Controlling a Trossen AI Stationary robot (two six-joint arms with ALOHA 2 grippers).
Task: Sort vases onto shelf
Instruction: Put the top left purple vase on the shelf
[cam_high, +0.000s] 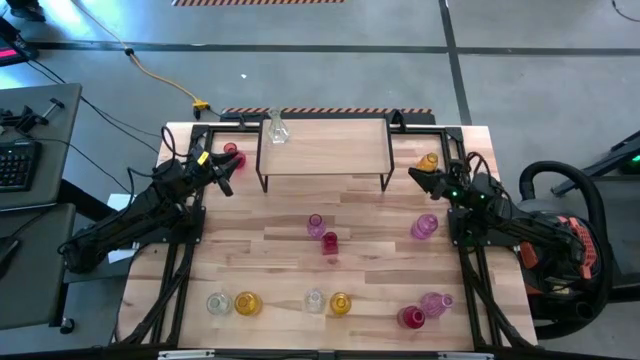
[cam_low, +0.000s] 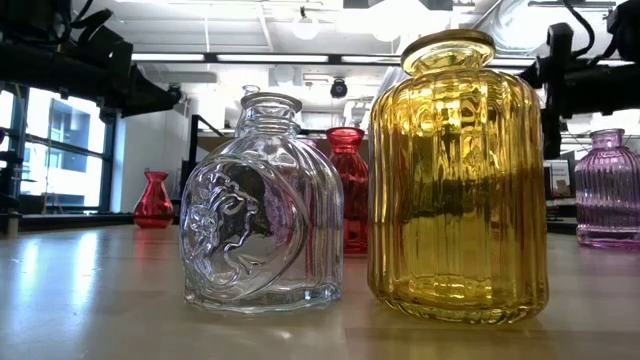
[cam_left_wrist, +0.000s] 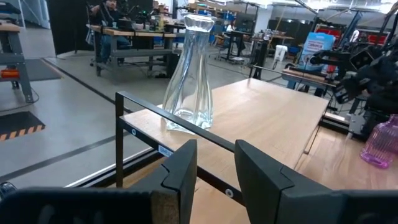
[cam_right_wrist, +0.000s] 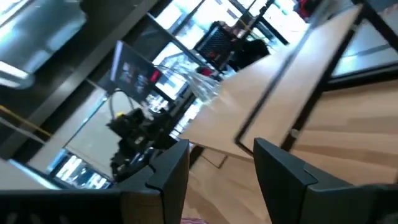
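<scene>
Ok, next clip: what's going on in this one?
A two-arm robot is sorting glass vases onto a low wooden shelf at the back of the table. Only one clear vase stands on it, at its left end. The left gripper hovers open and empty beside the shelf's left end, near a red vase; the right gripper, also open and empty, hovers off the right end by an amber vase. The other vases remain scattered on the tabletop.

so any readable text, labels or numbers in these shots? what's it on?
None readable.
Blue poster in the room behind the table, left wrist view: has print, too small to read.
White sticker on the shelf frame: blurred.
Screen in the right wrist view: blurred.
Vases: the clear embossed vase bears a relief pattern, no letters.
</scene>
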